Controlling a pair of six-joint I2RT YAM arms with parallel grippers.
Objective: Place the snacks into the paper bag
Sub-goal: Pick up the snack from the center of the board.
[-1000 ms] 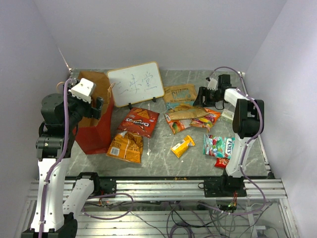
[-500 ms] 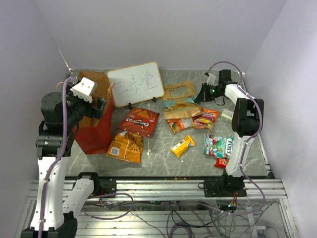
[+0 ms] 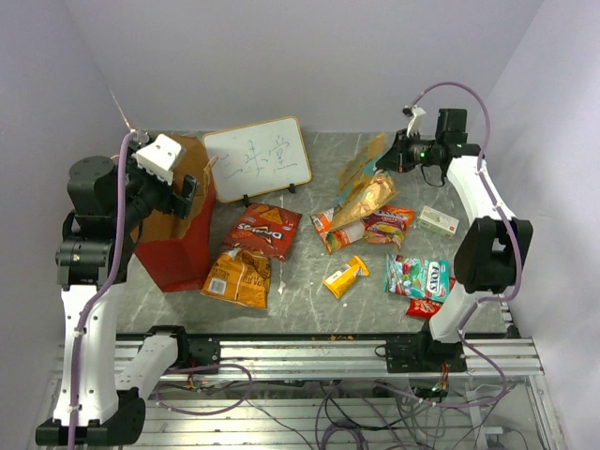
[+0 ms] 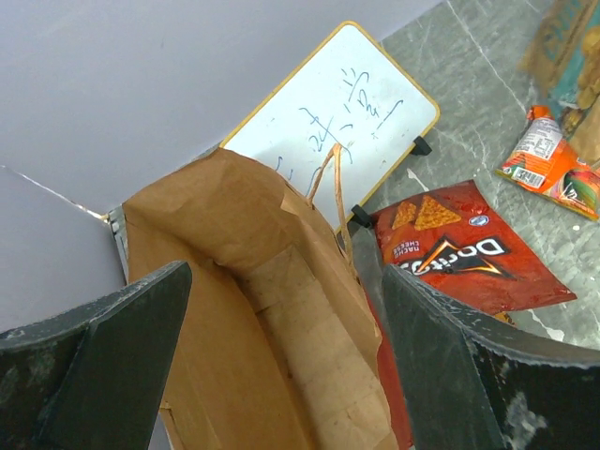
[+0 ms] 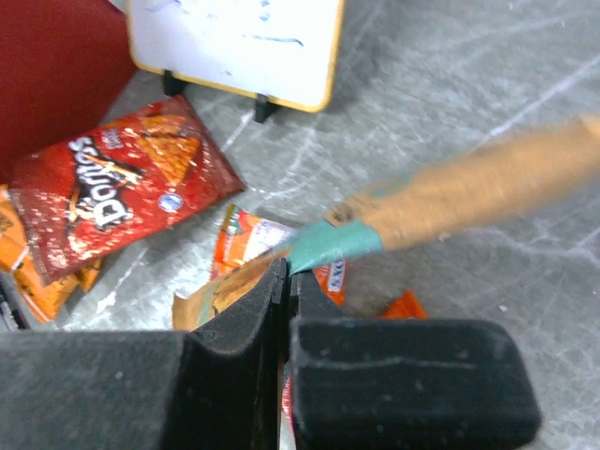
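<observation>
The left claw (image 4: 281, 314) is hovering, spread wide, over the open mouth of the red paper bag (image 3: 176, 255), which is standing upright at the left side of the tabletop (image 3: 309, 298). The Doritos bag (image 3: 263, 230) and the orange chip bag (image 3: 238, 275) are lying just beside it. The right claw (image 5: 284, 281) is pressing together on an edge of the brown chip bag (image 3: 362, 193), which is hanging tilted above the other packets.

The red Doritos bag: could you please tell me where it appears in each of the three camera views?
Top external: the Doritos bag lies left of centre, just in front of the whiteboard.
Left wrist: the Doritos bag sits at lower right, beside the paper bag, below the whiteboard.
Right wrist: the Doritos bag is at the left, below the whiteboard.
Shared landmark: the whiteboard, its feet close to the Doritos bag.
</observation>
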